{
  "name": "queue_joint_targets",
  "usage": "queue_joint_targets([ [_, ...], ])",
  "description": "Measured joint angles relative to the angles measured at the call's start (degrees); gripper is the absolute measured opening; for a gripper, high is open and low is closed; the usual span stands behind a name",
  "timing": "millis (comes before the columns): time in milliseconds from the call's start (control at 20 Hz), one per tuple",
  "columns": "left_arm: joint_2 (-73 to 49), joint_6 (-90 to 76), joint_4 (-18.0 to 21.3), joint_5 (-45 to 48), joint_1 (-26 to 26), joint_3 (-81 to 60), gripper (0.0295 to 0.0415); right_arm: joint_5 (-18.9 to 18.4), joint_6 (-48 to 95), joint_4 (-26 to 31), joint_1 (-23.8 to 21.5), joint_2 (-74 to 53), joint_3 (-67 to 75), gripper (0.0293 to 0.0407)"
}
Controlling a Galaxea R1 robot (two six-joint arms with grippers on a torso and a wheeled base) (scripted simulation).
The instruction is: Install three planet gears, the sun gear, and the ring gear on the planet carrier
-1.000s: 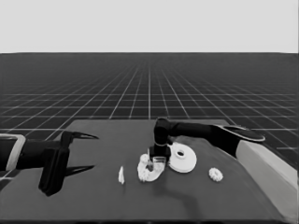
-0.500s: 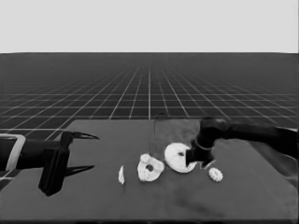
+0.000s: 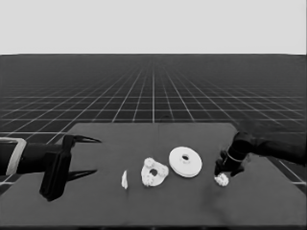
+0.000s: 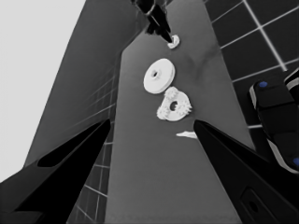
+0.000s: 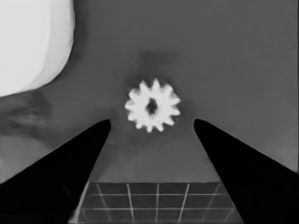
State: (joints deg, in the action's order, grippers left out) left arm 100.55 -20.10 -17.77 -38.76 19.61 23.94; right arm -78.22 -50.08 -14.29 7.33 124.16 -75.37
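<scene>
A: Dark, smooth tabletop (image 3: 120,211) carries white parts in a row. Largest is the larger round part (image 3: 185,161), a thick disc lying flat, its small centre hole facing up, near the middle.

B: And the smaller round part?

A: The smaller round part (image 3: 154,172) lies flat just to its left, knobbly, with gears seated on it around a dark centre hole; how many I cannot tell. A thin white piece (image 3: 124,179) stands on edge further left, apart from it.

B: Where are the arms?

A: The right arm reaches in from the right, wrist bent down, and the right claw (image 3: 223,173) is directly above a loose gear (image 5: 152,111) near the tabletop's right end. That gear lies flat, hole upward, teeth all round. The claw's fingers (image 5: 60,172) are spread wide, either side of the gear, not touching it.

B: The left?

A: The left claw (image 3: 86,155) waits over the tabletop's left end, fingers level, spread apart, holding nothing.
</scene>
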Motion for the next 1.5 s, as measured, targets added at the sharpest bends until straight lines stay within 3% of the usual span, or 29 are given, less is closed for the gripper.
queue_joint_targets([
  [150, 0.00, 0.00, 0.00, 0.00, 0.00, 0.00, 0.0385, 2.50, 0.75, -2.21, 3.37, 1.48, -2.85, 0.0385],
  [400, 0.00, 0.00, 0.00, 0.00, 0.00, 0.00, 0.0385, 3.12, 0.94, -2.69, 4.05, 1.86, -3.59, 0.0385],
  [500, 0.00, 0.00, 0.00, 0.00, 0.00, 0.00, 0.0385, 3.14, 0.95, -2.71, 4.08, 1.87, -3.62, 0.0314],
  [550, 0.00, 0.00, 0.00, 0.00, 0.00, 0.00, 0.0385, 3.15, 0.95, -2.72, 4.07, 1.87, -3.63, 0.0310],
  [900, 0.00, 0.00, 0.00, 0.00, 0.00, 0.00, 0.0385, 3.15, 0.95, -2.73, 4.08, 1.87, -3.64, 0.0310],
  [950, 0.00, 0.00, 0.00, 0.00, 0.00, 0.00, 0.0385, -0.46, -0.13, 0.40, -0.03, -0.22, 0.54, 0.0310],
  [1050, 0.00, 0.00, 0.00, 0.00, 0.00, 0.00, 0.0385, -3.81, -0.65, 4.13, -5.51, -1.64, 3.04, 0.0310],
  [1400, 0.00, 0.00, 0.00, 0.00, 0.00, 0.00, 0.0385, -5.52, -0.69, 6.25, -8.25, -1.94, 3.55, 0.0310],
  [1450, 0.00, 0.00, 0.00, 0.00, 0.00, 0.00, 0.0385, -8.91, -22.73, 4.09, -8.68, 6.57, 8.64, 0.0310],
  [1500, 0.00, 0.00, 0.00, 0.00, 0.00, 0.00, 0.0385, -10.87, -33.40, 4.10, -8.97, 23.82, 6.25, 0.0310],
])
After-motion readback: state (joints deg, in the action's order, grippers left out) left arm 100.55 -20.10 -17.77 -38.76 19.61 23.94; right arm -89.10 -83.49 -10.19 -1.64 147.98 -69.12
